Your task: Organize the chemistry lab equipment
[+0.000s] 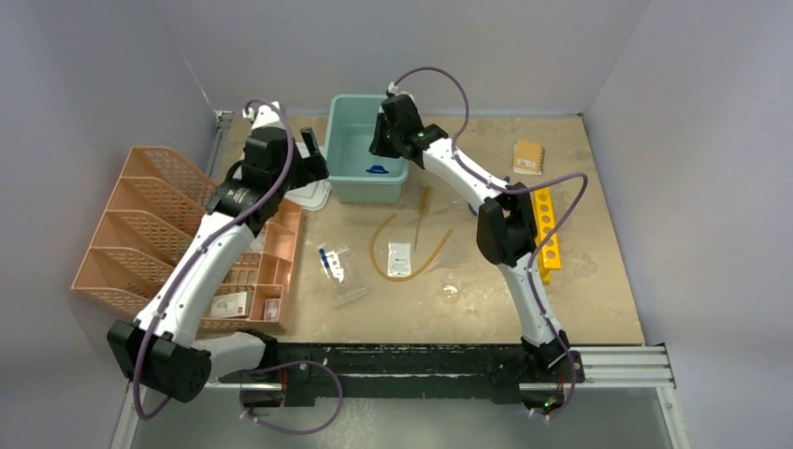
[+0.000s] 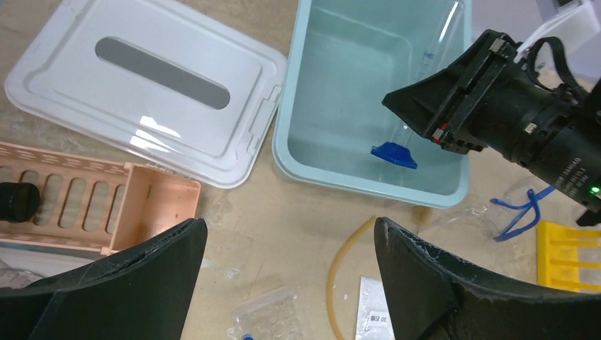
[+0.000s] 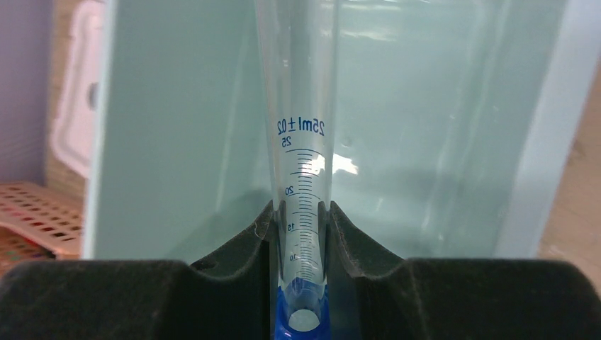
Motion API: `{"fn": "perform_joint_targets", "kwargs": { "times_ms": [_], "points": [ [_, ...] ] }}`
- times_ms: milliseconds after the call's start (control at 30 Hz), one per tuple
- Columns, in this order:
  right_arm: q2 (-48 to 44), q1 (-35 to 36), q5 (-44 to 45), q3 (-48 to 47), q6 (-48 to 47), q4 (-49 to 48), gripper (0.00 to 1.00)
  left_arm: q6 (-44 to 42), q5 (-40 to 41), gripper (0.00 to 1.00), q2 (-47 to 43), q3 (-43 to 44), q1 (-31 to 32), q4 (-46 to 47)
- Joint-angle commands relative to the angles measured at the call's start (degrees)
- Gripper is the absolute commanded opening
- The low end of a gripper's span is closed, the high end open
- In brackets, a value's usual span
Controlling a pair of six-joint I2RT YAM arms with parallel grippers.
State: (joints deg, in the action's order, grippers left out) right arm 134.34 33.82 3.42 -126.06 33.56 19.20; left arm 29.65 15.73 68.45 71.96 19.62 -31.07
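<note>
We start with the teal bin [image 1: 367, 159] at the far side of the bench [image 1: 486, 309]: it holds one thing only, the blue-based clear cylinder [image 2: 394, 154], which leans with its blue foot low in the bin and its tube slanting up toward the far wall. Just left of the bin a white lid [image 2: 149, 85] lies flat. The peach organizer tray [image 1: 281, 245] has a white-and-red packet [image 1: 229, 304] and a few small bits in its near compartments (too small for us to name).

Whether the cylinder's foot touches the bin floor we cannot tell. The blue-framed safety glasses [image 2: 521, 212] show only as a loop of frame beside the yellow rack [image 1: 545, 234]; from above the right arm covers them. A glass dish is only a faint glint near the bench's middle.

The right tool [image 3: 301, 212] is clamped on the cylinder's graduated tube just above the foot, inside the bin. The left tool [image 2: 290, 283] stands wide apart and grips nothing — it hangs over the white lid left of the bin. Near it lie the amber rubber tubing [image 1: 379, 253], the white packet [image 1: 399, 259] inside the tubing's curve, and the bagged blue-capped tubes [image 1: 329, 262] — all well apart from the right tool.
</note>
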Motion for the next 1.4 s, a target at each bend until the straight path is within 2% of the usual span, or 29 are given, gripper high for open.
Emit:
{"fn": "perform_joint_targets", "kwargs": {
  "times_ms": [0, 167, 333, 500, 667, 800, 1033, 1167, 1367],
  "points": [
    [-2.0, 0.3, 8.6, -4.1, -2.6, 4.9, 0.11, 2.7, -0.1, 0.87, 3.8, 0.4, 0.0, -0.4],
    [-4.1, 1.7, 15.2, -0.2, -4.2, 4.8, 0.12, 2.7, -2.1, 0.87, 8.1, 1.1, 0.0, 0.2],
    [-3.2, 1.9, 21.8, -1.4, -4.5, 9.1, 0.13, 2.4, -3.2, 0.87, 12.0, 1.9, 0.0, 1.2],
    [-5.4, 2.1, 27.7, 1.5, -4.0, 10.7, 0.13, 2.3, -3.5, 0.87, 15.7, 2.9, 0.0, 2.1],
    [-9.1, 2.0, 30.9, 6.2, 2.2, 13.9, 0.13, 2.3, -4.3, 0.85, 17.5, 3.6, 0.0, 2.2],
    [-11.6, 2.0, 26.8, 10.6, -3.0, 3.6, 0.14, 2.1, -3.9, 0.85, 17.1, 3.7, 0.0, 2.1],
    [-4.5, 2.1, 12.9, 1.7, -8.1, 1.6, 0.15, 1.0, -1.6, 0.85, 15.7, 4.5, 0.0, 0.0],
    [-2.6, 2.5, 8.2, 1.2, -9.5, -2.7, 0.18, 1.3, 0.9, 0.84, 14.3, 4.3, 0.0, -1.1],
    [3.5, 3.0, 3.0, -4.7, -10.3, -3.4, 0.21, 2.8, 3.8, 0.84, 12.6, 3.8, 0.0, -2.6]
  ]
}}
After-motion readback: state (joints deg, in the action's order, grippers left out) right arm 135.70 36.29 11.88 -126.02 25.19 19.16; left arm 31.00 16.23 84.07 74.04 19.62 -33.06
